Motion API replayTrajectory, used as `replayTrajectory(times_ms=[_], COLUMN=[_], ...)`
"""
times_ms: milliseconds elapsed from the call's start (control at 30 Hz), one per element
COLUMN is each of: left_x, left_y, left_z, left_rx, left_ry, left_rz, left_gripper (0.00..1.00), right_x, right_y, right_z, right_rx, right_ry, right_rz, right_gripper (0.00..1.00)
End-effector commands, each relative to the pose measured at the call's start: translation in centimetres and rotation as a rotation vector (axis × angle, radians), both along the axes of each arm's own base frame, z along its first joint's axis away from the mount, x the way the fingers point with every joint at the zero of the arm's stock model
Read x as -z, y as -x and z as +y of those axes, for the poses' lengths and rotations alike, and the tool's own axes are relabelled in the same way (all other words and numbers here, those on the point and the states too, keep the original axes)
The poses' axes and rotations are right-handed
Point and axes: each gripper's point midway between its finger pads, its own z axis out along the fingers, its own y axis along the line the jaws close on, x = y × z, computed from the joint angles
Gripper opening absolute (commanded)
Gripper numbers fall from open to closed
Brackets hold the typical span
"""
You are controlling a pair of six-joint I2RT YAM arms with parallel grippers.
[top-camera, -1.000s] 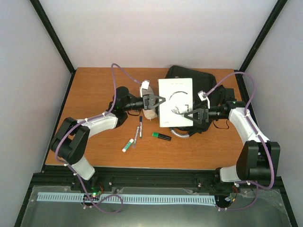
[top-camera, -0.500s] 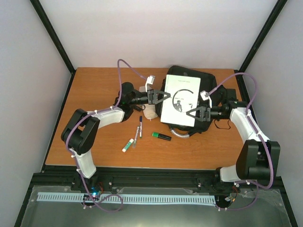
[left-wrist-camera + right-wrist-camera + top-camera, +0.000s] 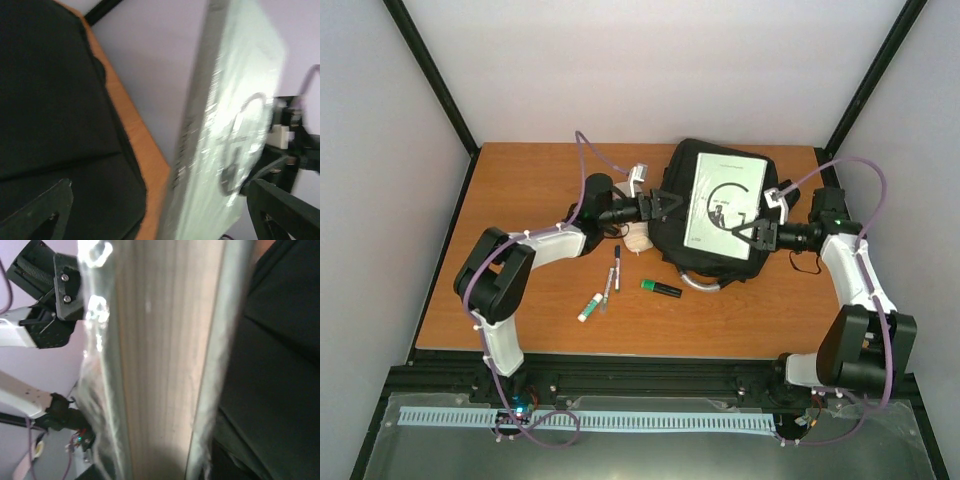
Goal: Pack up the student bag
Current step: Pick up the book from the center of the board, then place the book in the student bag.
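The student bag (image 3: 718,262) lies flat at the back right of the desk (image 3: 520,200). A white book (image 3: 723,202) is held tilted over it by the right gripper (image 3: 752,232), which is clamped on the book's lower right corner, while the left gripper (image 3: 668,205) has its jaws wide apart at the book's left edge. The cover bears a large dark open ring like a "G"; the line of print above it is too small to read.
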Motion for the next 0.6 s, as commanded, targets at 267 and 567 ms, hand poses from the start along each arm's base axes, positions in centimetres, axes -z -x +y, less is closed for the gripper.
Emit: replayTrajectory(times_ms=[267,567], left_x=[0.3,-3.9], left_y=[2.1,4.4], left_z=[-2.0,-5.4], left_rx=[-0.06,-0.097], left_ry=[-0.469,-0.652], left_rz=[-0.287,-0.63], left_gripper=[1.0,1.0], right_x=[-4.3,-3.8], right_y=[-1.1,-1.5], right_z=[-5.1,-9.2], right_rx=[0.245,0.397], right_ry=[0.234,0.31], right_rz=[-0.311,-0.309], right_gripper=[0.03,0.03])
